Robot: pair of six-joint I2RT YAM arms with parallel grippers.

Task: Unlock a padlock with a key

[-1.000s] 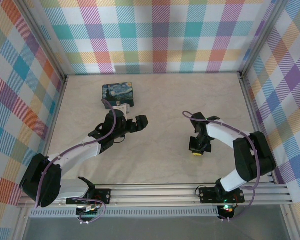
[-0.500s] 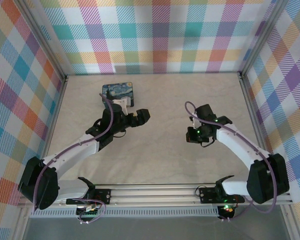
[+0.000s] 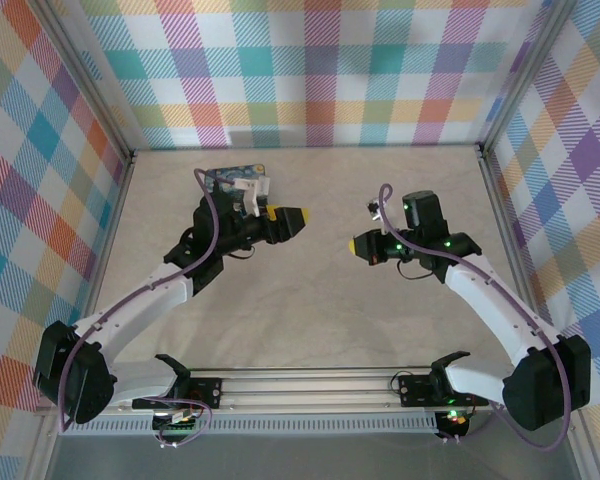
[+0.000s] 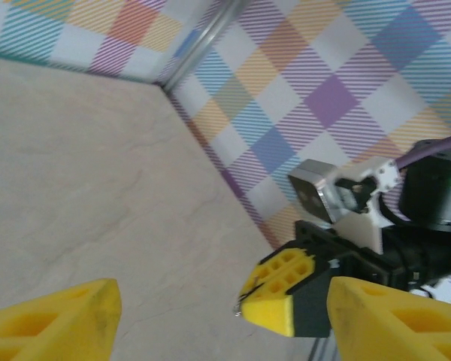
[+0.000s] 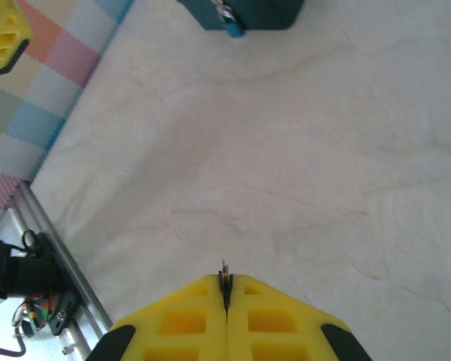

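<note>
Right claw [image 5: 226, 289]: pinched tight, yellow fingers pressed together on the key [image 5: 225, 274], with just a thin dark sliver poking out at the tips
Left claw [image 3: 285, 216]: spread wide and empty, up off the table [image 3: 310, 300], facing the right one across a gap
Padlock [image 5: 227, 21]: down at the edge of the blue box [image 5: 267, 9] near the back wall, well apart from the key; it cannot be told whether it hangs from the box or just lies against it
Step in hand: by the look of it, bringing the two claws together in mid-air to pass the key from right to left, and nothing holds the lock yet
How to do it well: the empty left claw probably ought to meet the right one in the air and take the key from it
Key care: so little of it sticks out that a slanted approach would likely bump the claws together first; line them up straight, then close the left one slowly
Risk: the lock is tiny and could skid or spin if it is poked while unheld
</note>
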